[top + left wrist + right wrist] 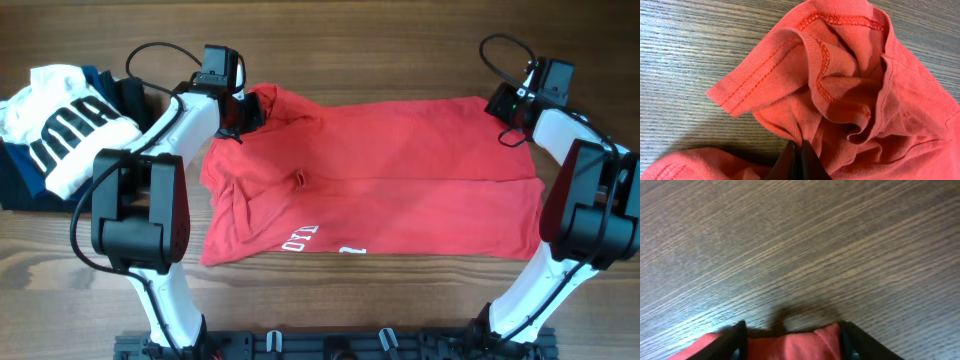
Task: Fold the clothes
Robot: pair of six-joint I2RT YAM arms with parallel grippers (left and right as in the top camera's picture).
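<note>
A red T-shirt [400, 180] lies spread across the middle of the table, with white lettering near its front hem. Its left side is bunched and rumpled. My left gripper [243, 112] is at the shirt's far left corner and is shut on a pinch of red fabric. In the left wrist view [800, 150] a sleeve and its stitched hem [822, 65] are folded up in front of the jaws. My right gripper [510, 105] is at the shirt's far right corner. In the right wrist view [792, 336] its fingers are wide apart, with the red cloth edge [790, 345] between them.
A pile of other clothes sits at the far left of the table: a white garment with black stripes [70, 125] on top of navy fabric [25, 180]. Bare wooden tabletop [800, 245] lies beyond the right gripper.
</note>
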